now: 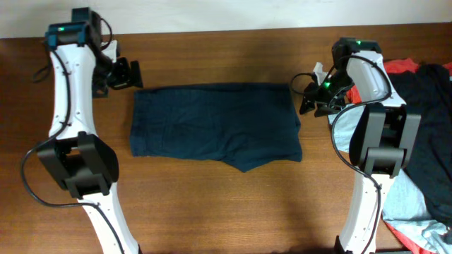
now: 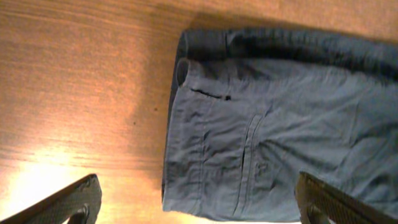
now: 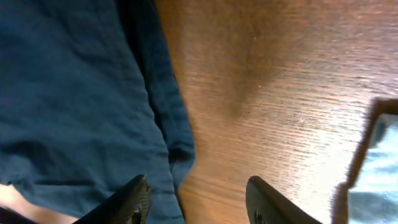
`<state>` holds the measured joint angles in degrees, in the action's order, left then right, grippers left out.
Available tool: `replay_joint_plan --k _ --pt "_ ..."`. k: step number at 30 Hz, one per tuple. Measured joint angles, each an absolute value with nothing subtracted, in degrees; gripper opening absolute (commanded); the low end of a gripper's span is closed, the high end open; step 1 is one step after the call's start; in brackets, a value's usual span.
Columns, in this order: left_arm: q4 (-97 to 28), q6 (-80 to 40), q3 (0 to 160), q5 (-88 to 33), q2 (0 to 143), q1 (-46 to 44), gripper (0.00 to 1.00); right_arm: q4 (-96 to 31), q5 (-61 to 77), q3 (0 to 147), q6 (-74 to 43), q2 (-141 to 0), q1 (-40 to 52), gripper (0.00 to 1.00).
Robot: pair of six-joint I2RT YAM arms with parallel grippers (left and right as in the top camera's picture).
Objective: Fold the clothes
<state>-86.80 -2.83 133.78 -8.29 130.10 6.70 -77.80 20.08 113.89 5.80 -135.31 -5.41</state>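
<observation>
**A:** Where are the shorts (image 1: 215, 127)?

**B:** Flat in the middle of the desk (image 1: 212, 212), doubled over into a broad navy rectangle; one corner droops along the near edge.

**A:** And the fingers?

**B:** The left fingers (image 1: 131, 73) sit just off the far left corner, spread wide, holding nothing; the right fingers (image 1: 308, 95) hang beside the far right corner, partly apart, also empty.

**A:** Anything else?

**B:** A heap at the right end; a red garment (image 1: 402, 67), a light blue T-shirt (image 1: 409, 201), a dark cloth (image 1: 432, 120) on top.
</observation>
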Motion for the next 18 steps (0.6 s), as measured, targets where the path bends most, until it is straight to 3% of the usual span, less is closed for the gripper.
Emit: replay_joint_plan --k 18 --pt "-87.2 13.1 125.4 -19.2 140.8 6.7 0.98 -75.1 20.1 109.6 6.7 -135.3 -5.4 0.56"
